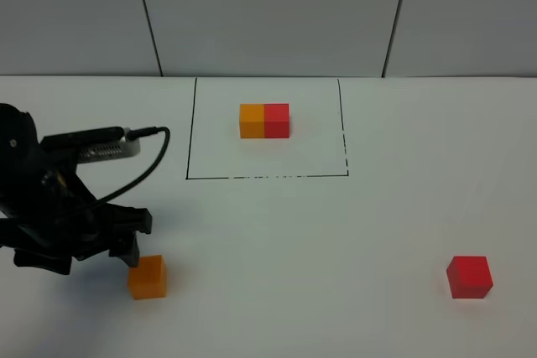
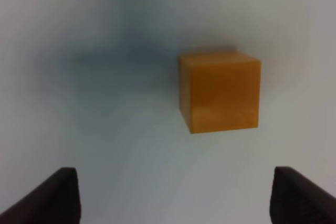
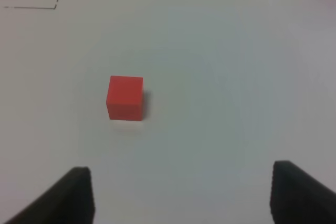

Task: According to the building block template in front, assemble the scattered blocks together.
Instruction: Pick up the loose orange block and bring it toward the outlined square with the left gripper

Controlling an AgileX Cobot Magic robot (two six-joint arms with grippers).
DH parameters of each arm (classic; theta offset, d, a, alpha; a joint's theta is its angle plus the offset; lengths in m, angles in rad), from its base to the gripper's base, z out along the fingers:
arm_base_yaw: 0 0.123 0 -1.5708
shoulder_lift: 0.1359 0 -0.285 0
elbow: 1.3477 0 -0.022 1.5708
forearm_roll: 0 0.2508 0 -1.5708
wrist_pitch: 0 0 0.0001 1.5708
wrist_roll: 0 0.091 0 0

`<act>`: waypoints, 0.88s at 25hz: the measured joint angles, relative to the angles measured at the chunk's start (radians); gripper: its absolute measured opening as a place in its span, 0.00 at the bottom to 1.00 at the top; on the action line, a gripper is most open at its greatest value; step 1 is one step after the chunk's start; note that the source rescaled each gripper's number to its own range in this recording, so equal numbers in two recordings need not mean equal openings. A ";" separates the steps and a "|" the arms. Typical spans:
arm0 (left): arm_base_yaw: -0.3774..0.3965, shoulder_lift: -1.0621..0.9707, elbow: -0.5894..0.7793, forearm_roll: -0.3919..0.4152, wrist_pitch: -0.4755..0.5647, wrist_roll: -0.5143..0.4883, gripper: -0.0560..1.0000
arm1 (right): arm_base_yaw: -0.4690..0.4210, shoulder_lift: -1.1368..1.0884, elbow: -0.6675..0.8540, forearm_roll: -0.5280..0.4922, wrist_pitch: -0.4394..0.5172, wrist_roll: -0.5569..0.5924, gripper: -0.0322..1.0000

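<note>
Left gripper (image 2: 176, 196) — jaws spread wide, empty, lined up just short of the orange cube (image 2: 220, 92), apparently ready for a pick. Right gripper (image 3: 178, 195) — jaws apart, nothing held, facing the red cube (image 3: 125, 98) from well back. Building block template (image 1: 264, 121): far middle of the table (image 1: 336, 249), serving as the pattern for joining the cubes.

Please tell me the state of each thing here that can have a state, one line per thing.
Left gripper: open, empty.
Right gripper: open, empty.
Orange cube: ungripped, beside left gripper.
Red cube: ungripped, standing alone.
Template pair: joined, orange and red touching.
</note>
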 joint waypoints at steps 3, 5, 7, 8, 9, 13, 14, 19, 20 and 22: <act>-0.051 0.027 0.000 0.000 -0.021 -0.001 0.83 | 0.000 0.000 0.000 0.000 0.000 0.000 0.45; -0.071 0.032 0.000 -0.002 -0.043 -0.021 0.83 | 0.000 0.000 0.000 0.000 0.000 0.000 0.45; -0.077 0.033 -0.002 -0.001 -0.065 -0.045 0.83 | 0.000 0.000 0.000 0.000 0.000 0.000 0.45; -0.077 0.034 -0.002 -0.001 -0.071 -0.054 0.83 | 0.000 0.000 0.000 0.000 0.000 0.000 0.45; -0.077 0.034 -0.002 -0.001 -0.075 -0.061 0.83 | 0.000 0.000 0.000 0.000 0.000 0.000 0.45; -0.078 0.034 -0.002 0.000 -0.073 -0.071 0.84 | 0.000 0.000 0.000 0.000 0.000 0.000 0.45; -0.078 0.034 -0.002 0.002 -0.067 -0.071 0.84 | 0.000 0.000 0.000 0.000 0.000 0.000 0.45; -0.078 0.038 -0.002 0.003 -0.047 -0.067 0.84 | 0.000 0.000 0.000 0.000 0.000 0.000 0.45; -0.078 0.042 -0.002 0.003 -0.045 -0.067 0.84 | 0.000 0.000 0.000 0.000 0.000 0.000 0.45; -0.078 0.054 -0.002 0.003 -0.045 -0.067 0.84 | 0.000 0.000 0.000 0.000 0.000 0.000 0.45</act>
